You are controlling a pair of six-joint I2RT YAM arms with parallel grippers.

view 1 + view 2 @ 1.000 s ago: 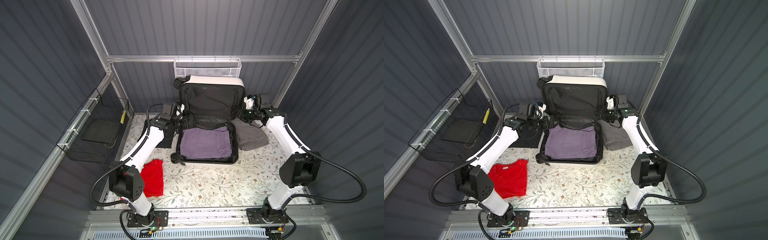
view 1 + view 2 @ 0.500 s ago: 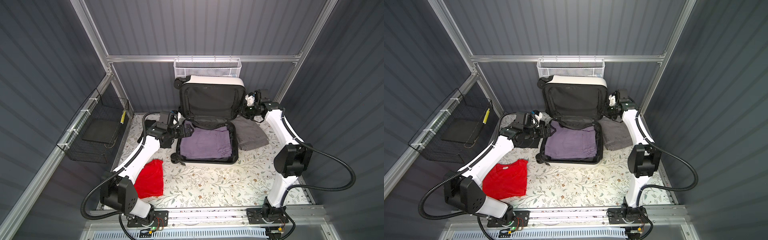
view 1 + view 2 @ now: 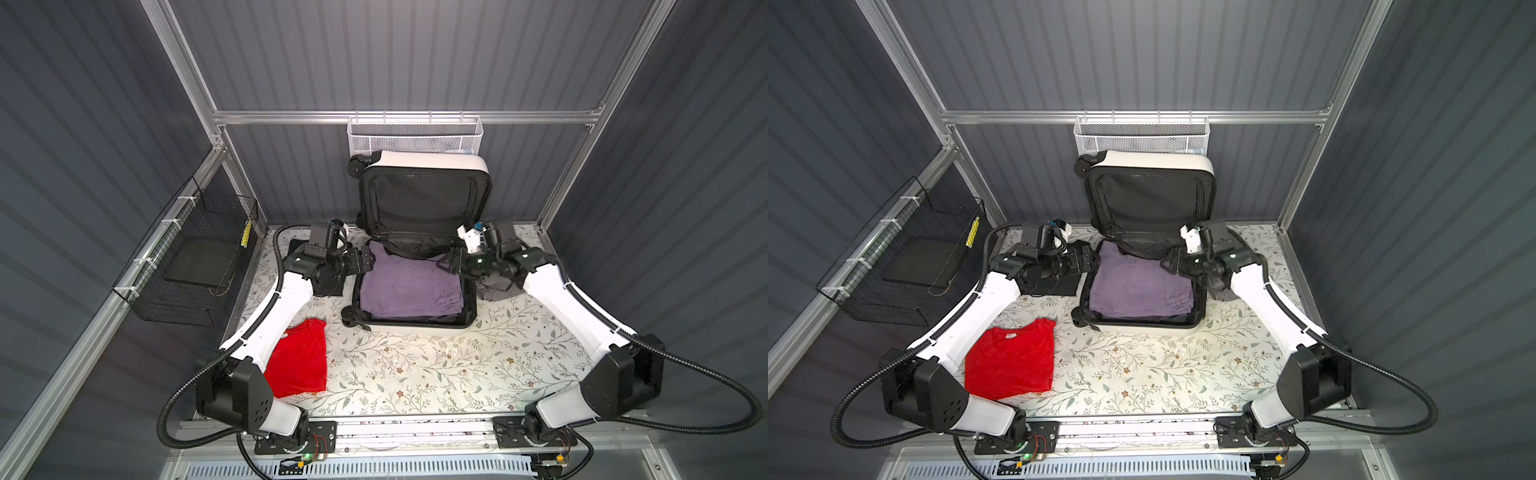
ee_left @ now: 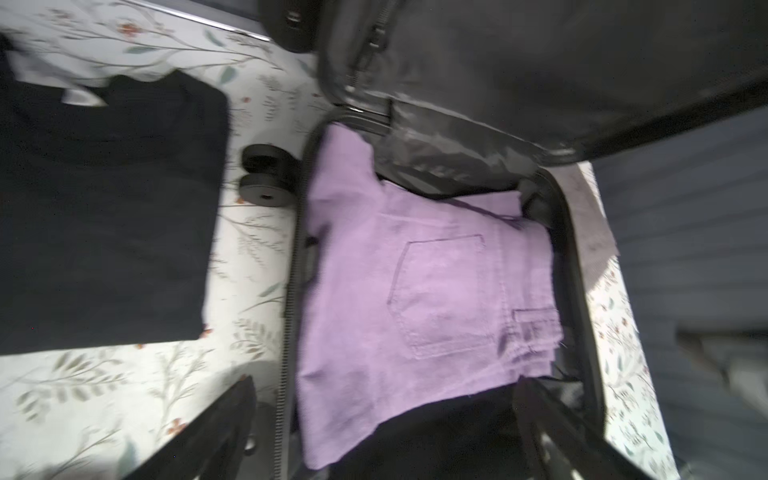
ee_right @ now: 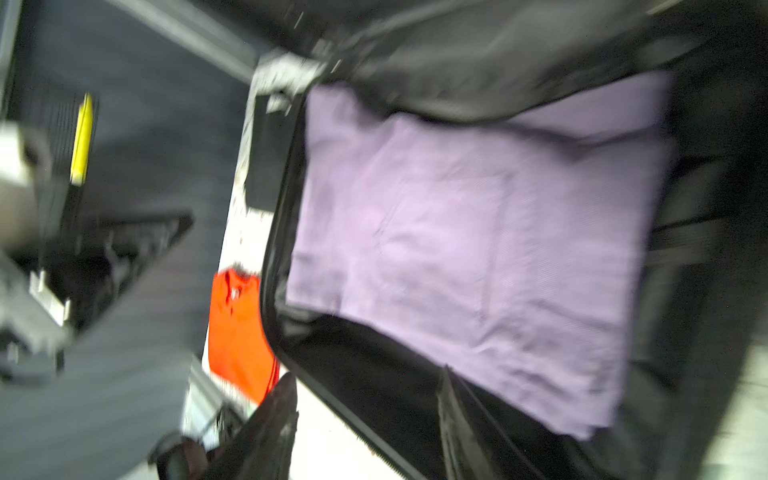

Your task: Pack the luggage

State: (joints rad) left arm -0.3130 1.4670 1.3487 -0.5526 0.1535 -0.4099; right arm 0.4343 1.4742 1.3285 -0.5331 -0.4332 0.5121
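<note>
The luggage (image 3: 424,166) (image 3: 1154,160) lies open at the back of the table, its white lid upright and its black-lined base flat. A folded purple garment (image 3: 409,286) (image 4: 415,291) (image 5: 478,249) fills the base. My left gripper (image 3: 368,259) (image 3: 1090,259) (image 4: 382,415) hangs at the base's left rim, open and holding nothing. My right gripper (image 3: 449,264) (image 3: 1169,264) (image 5: 365,399) hovers at the base's right rim, jaws apart, nothing between them. The right wrist view is blurred.
A red shirt (image 3: 299,359) (image 3: 1013,357) lies front left. A black folded garment (image 3: 1054,286) (image 4: 104,216) sits left of the luggage, a grey one (image 3: 498,286) to its right under the arm. White mesh basket (image 3: 415,135) on the back wall, black wire basket (image 3: 195,257) on the left wall.
My right gripper has come down from the lid's right edge to the base's right rim, jaws wider. The left gripper has shifted forward to the left rim. The lid stays upright.
</note>
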